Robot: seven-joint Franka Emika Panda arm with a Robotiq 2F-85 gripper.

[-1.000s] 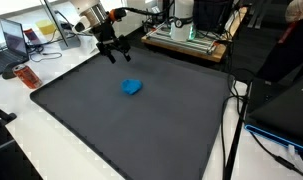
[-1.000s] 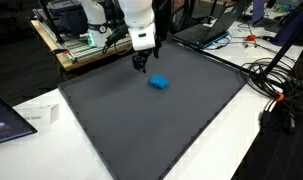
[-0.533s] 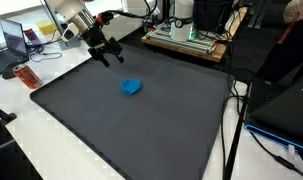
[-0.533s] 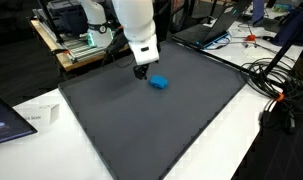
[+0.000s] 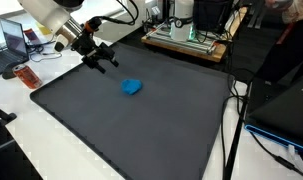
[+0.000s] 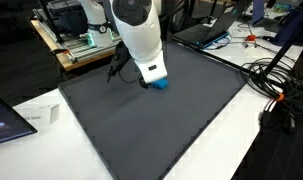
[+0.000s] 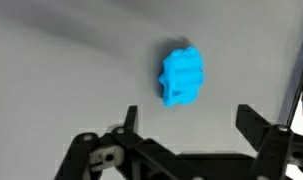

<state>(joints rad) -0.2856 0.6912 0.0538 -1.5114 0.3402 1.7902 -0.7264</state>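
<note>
**Open gripper hovers beside blue lump on dark mat**

The gripper (image 5: 102,59) hangs above the far part of a dark grey mat (image 5: 121,130), its two fingers spread wide and holding nothing. The wrist view shows both fingers (image 7: 127,118) apart, with bare mat between them and no contact with anything.

The small blue lump (image 5: 132,87), crumpled in shape, lies on the mat near its middle and close to the gripper, but apart from it. In the wrist view the blue lump (image 7: 182,76) sits just beyond the fingertips, roughly in line with the gap between them. In an exterior view the white arm (image 6: 139,35) stands in front of the lump, so only its edge (image 6: 162,84) shows beside the wrist.

The mat covers most of a white table (image 5: 31,130). On the table's edge beside the mat lies a small red-orange drink can, well apart from the gripper. A laptop (image 5: 12,44) stands further back on that side. Behind the mat's far edge stands a wooden platform (image 5: 186,42) carrying equipment. Black cables (image 5: 236,100) run along the mat's other side, off the table edge. In an exterior view a small white box stands on the table near the mat's corner.
</note>
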